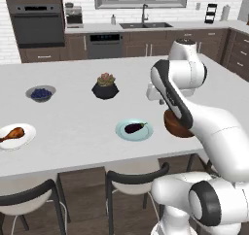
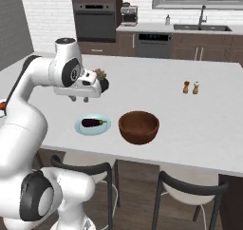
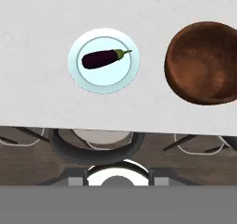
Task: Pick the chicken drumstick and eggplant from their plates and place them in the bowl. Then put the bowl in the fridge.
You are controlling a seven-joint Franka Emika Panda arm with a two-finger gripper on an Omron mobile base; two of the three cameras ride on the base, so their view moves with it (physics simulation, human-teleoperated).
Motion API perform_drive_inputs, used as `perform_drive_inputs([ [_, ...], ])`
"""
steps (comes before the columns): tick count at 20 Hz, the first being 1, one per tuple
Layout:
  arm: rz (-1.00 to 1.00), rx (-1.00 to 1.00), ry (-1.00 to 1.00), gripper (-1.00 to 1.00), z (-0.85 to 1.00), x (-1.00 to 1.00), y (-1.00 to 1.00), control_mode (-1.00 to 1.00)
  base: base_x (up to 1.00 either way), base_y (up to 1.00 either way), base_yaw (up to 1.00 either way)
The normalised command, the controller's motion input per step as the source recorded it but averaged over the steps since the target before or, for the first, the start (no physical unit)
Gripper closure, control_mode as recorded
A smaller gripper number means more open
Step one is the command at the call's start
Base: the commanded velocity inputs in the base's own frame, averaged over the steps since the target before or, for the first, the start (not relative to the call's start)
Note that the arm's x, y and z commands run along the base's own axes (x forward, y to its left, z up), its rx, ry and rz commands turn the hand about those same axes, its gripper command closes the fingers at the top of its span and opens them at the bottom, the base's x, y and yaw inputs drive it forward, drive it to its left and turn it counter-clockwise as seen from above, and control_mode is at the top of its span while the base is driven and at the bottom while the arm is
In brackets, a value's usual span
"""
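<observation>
The chicken drumstick [image 1: 13, 133] lies on a white plate [image 1: 26, 136] at the counter's left front. The dark purple eggplant [image 1: 135, 127] [image 2: 93, 123] [image 3: 102, 59] rests on a pale blue plate [image 1: 146, 133] [image 2: 80, 128] [image 3: 83, 75]. Just right of it stands the brown wooden bowl [image 2: 138, 126] [image 3: 203, 63], empty and half hidden by my arm in the left base view [image 1: 171, 125]. My gripper [image 2: 79, 100] hangs above the counter, behind and above the blue plate, its fingers apart and holding nothing. The fridge is out of view.
A black plant pot [image 1: 105, 88] and a grey bowl of blueberries [image 1: 41, 93] stand further back on the counter. Salt and pepper shakers [image 2: 190, 87] are to the right. Stools [image 1: 136, 176] [image 2: 190, 188] stand tucked under the front edge.
</observation>
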Motion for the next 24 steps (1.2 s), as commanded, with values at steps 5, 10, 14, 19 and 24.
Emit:
perform_drive_inputs([
  [5,-0.07,0.00,-0.01,-1.00,-0.42,-0.42,0.28,-1.00,0.00,0.00,0.00],
  [10,-0.40,0.00,-0.02,-1.00,-0.50,0.01,0.69,-1.00,0.00,0.00,0.00],
  [14,-0.44,0.00,0.00,-1.00,-0.43,0.43,0.45,-1.00,0.00,0.00,0.00],
  [19,-0.33,0.00,0.00,-1.00,-0.33,0.82,0.10,-1.00,0.00,0.00,0.00],
  [24,-0.12,0.04,0.02,-1.00,-0.18,0.71,-0.16,-1.00,0.00,0.00,0.00],
])
